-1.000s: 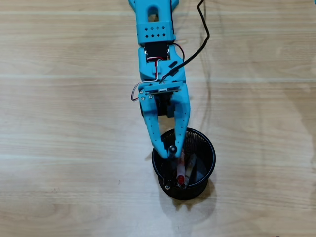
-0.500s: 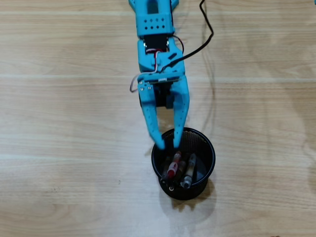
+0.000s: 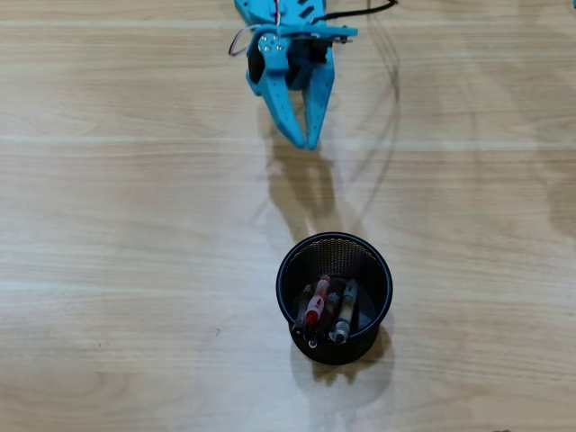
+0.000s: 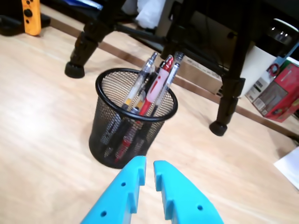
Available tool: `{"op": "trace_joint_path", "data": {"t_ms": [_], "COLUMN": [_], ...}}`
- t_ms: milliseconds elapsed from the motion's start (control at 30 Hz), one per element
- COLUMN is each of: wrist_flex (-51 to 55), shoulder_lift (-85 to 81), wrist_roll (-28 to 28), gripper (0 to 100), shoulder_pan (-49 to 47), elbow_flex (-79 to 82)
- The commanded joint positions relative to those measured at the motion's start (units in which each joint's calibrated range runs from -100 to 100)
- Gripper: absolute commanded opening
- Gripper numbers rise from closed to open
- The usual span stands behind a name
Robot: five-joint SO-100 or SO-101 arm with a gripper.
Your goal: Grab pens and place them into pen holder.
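The pen holder (image 3: 281,274), a round black wire-mesh cup, stands on the wooden table below centre in the overhead view. Several pens lean inside it, among them a red-clear pen (image 3: 317,303) and a grey-clear pen (image 3: 346,301). In the wrist view the pen holder (image 4: 105,133) sits just beyond my fingertips, with the red-clear pen (image 4: 155,88) and a clear pen (image 4: 139,83) sticking up over its rim. My blue gripper (image 3: 305,142) is well above the cup in the overhead view, far from it. The gripper (image 4: 149,167) is shut with nothing between its fingers.
A black cable (image 3: 360,11) runs off the arm at the top of the overhead view. In the wrist view, black stand legs (image 4: 84,46) rise behind the cup. A red box (image 4: 280,91) and white paper (image 4: 289,168) lie to the right, an orange controller (image 4: 31,16) at upper left.
The gripper let go of a dark pen into the cup, then pulled back toward the top of the overhead view while its fingers closed. The pens in the cup settled.
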Motion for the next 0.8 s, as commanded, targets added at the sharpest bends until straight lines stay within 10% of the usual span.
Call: {"op": "trace_joint_path", "data": {"t_ms": [0,300,767], "wrist_flex": [-0.66,1.06,49.36], "shoulder_lift": [-11.88,-29.10,-57.15], "wrist_roll": [1.76,4.20,20.61], "gripper": [3,3,3], "shoulder_pan": [-0.06,-1.42,-2.06], "elbow_flex": [9.41,25.82,26.36]}}
